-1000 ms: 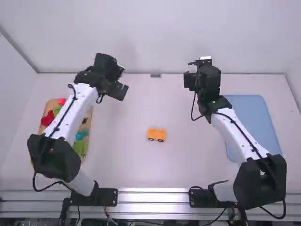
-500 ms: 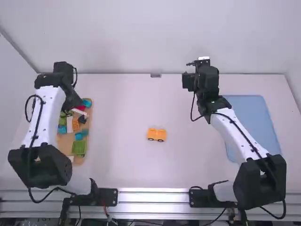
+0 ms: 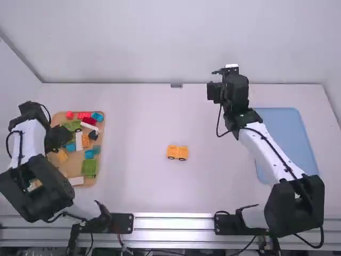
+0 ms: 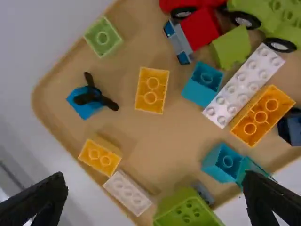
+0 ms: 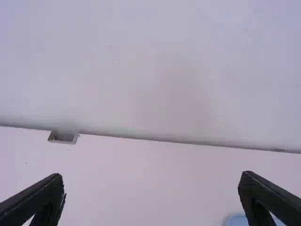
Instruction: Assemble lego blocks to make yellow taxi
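White upright wall [image 3: 160, 42] at the far side, white table [image 3: 133, 186] in front, small grey bracket [image 3: 176, 85] where they meet.

Yellow-orange plastic block vehicle [image 3: 177, 152] with dark wheels sits upright near mid-table, between the arms, well apart from both trays.

Left gripper [image 3: 63, 140]: over the tan rectangular tray [image 3: 97, 178] on the left. Jaws spread wide, holding nothing.
Right gripper [image 3: 232, 80]: up near the far edge of the table. Jaws also wide apart, empty.

Tan tray is full of loose parts. Left wrist view has:
- small yellow rectangular block [image 4: 152, 89] lying in the open middle of the tray
- second yellow block [image 4: 100, 157] by the tray edge, next to a white rectangular block [image 4: 127, 192]
- bigger orange-yellow block [image 4: 262, 115] alongside a long white studded brick [image 4: 243, 84]
- blue block with black propeller [image 4: 91, 99]
- lime-green wheeled piece [image 4: 277, 21]

Flat light-blue tray [image 3: 287, 138] is on the right, partly behind the right arm.
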`<state>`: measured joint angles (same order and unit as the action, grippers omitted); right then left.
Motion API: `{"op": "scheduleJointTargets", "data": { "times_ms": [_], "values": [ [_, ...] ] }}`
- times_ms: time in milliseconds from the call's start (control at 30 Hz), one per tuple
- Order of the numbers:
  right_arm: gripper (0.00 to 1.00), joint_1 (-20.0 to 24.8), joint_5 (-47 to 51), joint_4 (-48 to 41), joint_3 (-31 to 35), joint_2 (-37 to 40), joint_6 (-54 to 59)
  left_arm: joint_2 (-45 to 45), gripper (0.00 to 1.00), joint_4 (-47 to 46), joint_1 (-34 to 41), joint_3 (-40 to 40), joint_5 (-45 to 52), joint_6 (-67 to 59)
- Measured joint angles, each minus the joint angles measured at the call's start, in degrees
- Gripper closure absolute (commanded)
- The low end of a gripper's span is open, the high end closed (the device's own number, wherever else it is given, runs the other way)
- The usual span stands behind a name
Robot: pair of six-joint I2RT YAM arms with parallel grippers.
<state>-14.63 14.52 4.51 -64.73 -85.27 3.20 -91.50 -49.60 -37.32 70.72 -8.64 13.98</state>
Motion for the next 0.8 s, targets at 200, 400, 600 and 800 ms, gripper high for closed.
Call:
{"op": "scheduleJointTargets", "data": {
  "times_ms": [200, 400, 600, 800],
  "values": [
    [0.02, -0.2, -0.3, 0.9, 0.0, 0.0, 0.0, -0.1, 0.04, 7.4, -4.0, -5.0, 4.1, -3.7],
    [0.01, -0.2, -1.4, 0.9, 0.0, 0.0, 0.0, -4.0, 0.13, 9.9, -10.6, -6.0, 10.0, -8.8],
    [0.01, -0.2, -3.3, 0.9, 0.0, 0.0, 0.0, -9.4, 0.32, 13.3, -10.7, -6.0, 11.6, -12.6],
    [0.02, -0.2, -4.3, 1.0, 0.0, 0.0, 0.1, -11.8, 0.41, 16.2, -10.5, -6.1, 12.3, -15.1]
  ]
}}
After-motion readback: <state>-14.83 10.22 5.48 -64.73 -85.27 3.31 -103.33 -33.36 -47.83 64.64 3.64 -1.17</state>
